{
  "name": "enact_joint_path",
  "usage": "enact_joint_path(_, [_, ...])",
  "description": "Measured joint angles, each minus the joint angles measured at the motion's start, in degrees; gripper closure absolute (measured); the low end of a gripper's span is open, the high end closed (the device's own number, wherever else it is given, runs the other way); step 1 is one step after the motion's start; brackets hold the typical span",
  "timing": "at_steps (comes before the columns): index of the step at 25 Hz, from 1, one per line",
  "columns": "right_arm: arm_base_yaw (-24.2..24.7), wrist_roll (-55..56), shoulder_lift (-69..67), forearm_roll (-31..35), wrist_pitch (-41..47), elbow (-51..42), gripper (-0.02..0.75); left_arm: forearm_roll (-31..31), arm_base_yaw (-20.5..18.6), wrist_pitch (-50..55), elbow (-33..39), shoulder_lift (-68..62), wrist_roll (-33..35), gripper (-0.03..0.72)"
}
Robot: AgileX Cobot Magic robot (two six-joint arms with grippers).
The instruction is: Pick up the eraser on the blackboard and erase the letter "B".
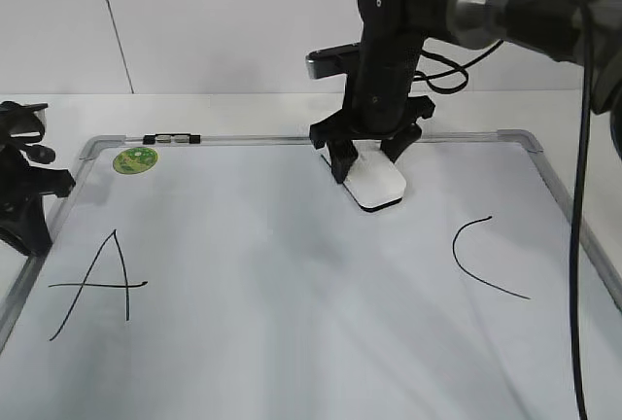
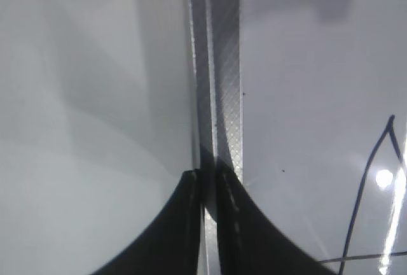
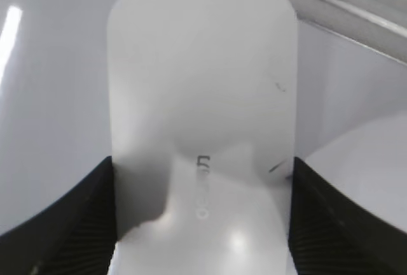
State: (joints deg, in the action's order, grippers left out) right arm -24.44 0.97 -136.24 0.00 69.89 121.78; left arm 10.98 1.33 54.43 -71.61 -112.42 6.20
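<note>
The white eraser [image 1: 379, 185] lies flat on the whiteboard [image 1: 292, 274] near the middle of its top edge. My right gripper [image 1: 371, 162] straddles it from above. In the right wrist view the eraser [image 3: 203, 97] fills the gap and both black fingers press its long sides, so that gripper [image 3: 202, 163] is shut on it. No letter "B" shows on the board; the stretch between the "A" [image 1: 115, 279] and the "C" [image 1: 466, 255] is blank. My left gripper [image 1: 34, 230] hangs shut at the board's left edge, its tips [image 2: 208, 173] over the grey frame [image 2: 226, 65], holding nothing.
A round green magnet [image 1: 135, 159] sits at the board's top left corner. A black-and-clear marker pen [image 1: 171, 138] lies on the top frame beside it. A black cable [image 1: 580, 245] hangs down on the right. Part of the "A" stroke [image 2: 369, 179] shows in the left wrist view.
</note>
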Motion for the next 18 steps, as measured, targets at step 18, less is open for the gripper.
enact_joint_path(18, [-12.6, -1.0, 0.2, 4.6, 0.6, -0.4, 0.18, 0.1, 0.0, 0.0, 0.0, 0.0, 0.0, 0.657])
